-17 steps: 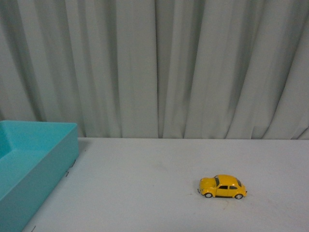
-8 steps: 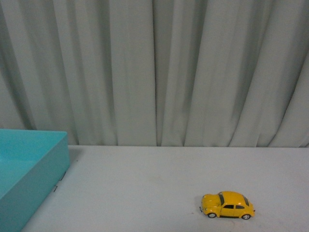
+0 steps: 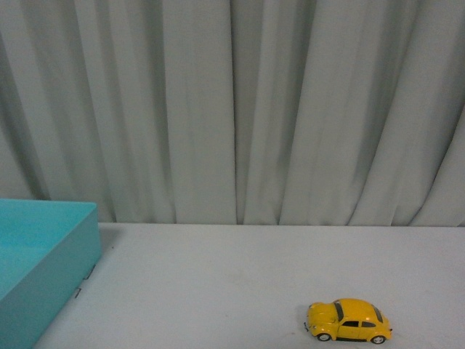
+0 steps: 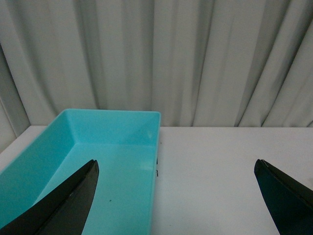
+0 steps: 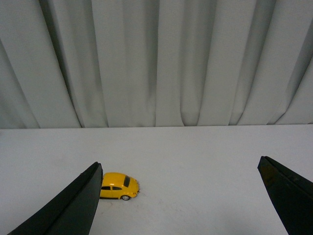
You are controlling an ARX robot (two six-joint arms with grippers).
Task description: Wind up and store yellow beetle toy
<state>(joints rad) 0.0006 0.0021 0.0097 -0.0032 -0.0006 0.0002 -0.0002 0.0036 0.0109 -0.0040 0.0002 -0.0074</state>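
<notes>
Front view: yellow beetle toy [image 3: 349, 330] on table [image 3: 218, 291], far from teal bin [image 3: 58, 280]; left and right jaws spread, empty.

I log these from my feeds. One yellow beetle toy [image 3: 349, 330]: glossy yellow body, dark windows, black tyres with pale hubs. One bin [image 3: 51, 280], near left: plain turquoise inside and out. The table [image 3: 218, 291]: plain off-white. The curtain [image 3: 232, 109], far side: pale grey-white, striped top to bottom by darker grey fold shadows. The left gripper [image 4: 176, 166] and right gripper [image 5: 181, 161]: I read both as plain black.
</notes>
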